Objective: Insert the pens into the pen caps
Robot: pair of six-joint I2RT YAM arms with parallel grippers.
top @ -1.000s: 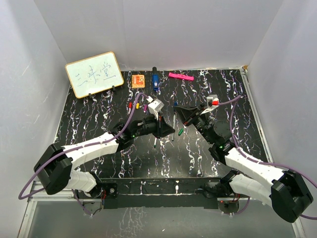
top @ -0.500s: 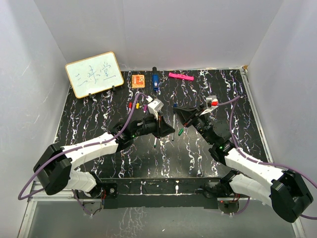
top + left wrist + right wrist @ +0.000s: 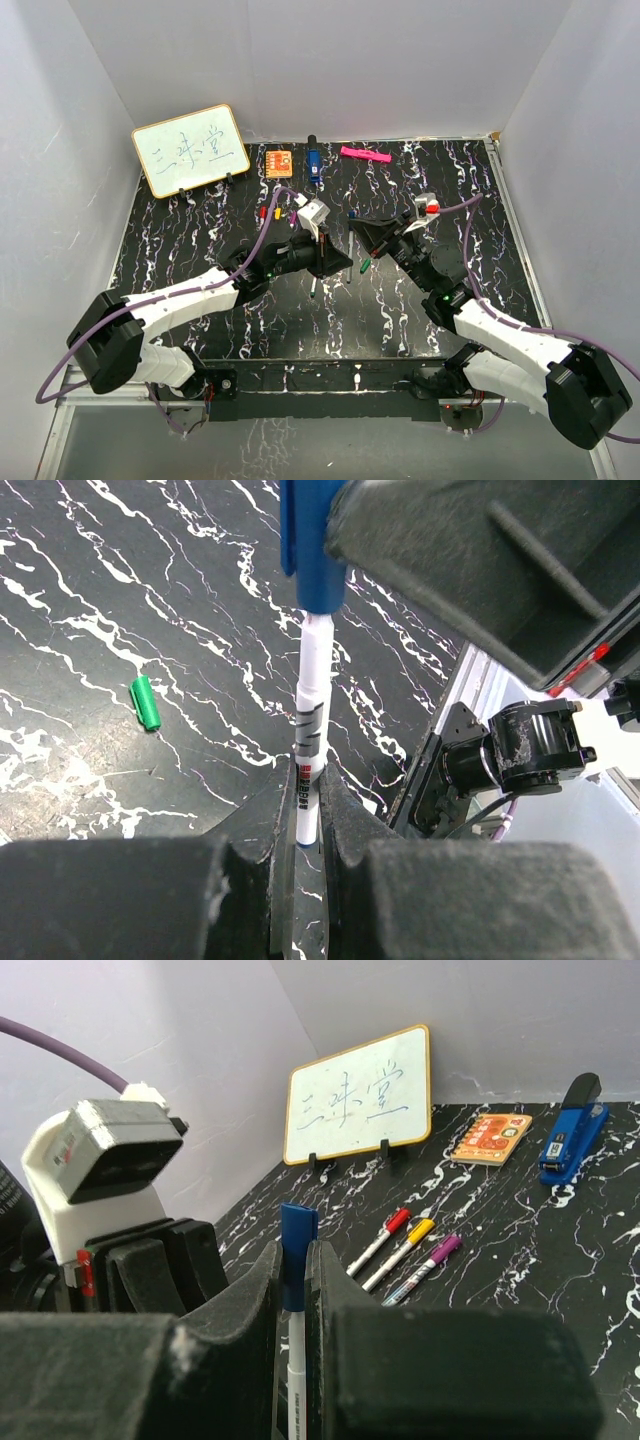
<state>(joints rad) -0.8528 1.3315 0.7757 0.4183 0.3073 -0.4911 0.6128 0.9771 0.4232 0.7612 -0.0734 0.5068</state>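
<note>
Two pincers, both mine, meet over the middle of the table (image 3: 200, 240). My left pincer (image 3: 300, 825) is squeezed narrow on one end of a white pen (image 3: 312, 695), whose barrel sticks straight out from between the fingers. My right pincer (image 3: 295, 1265) is pinched just as tight on the blue cap (image 3: 298, 1228), its mouth turned toward that pen. Pen and cap stand in one line and touch, the pen's far end hidden in the cap's mouth; how deep it sits I cannot tell. A green cap (image 3: 145, 702) lies alone on its side on the table, apart from the held pen. Farther back a red-capped pen (image 3: 380, 1240), a yellow-capped pen (image 3: 404, 1250) and a purple-capped pen (image 3: 428, 1262) lie side by side, short of the whiteboard (image 3: 360, 1105).
</note>
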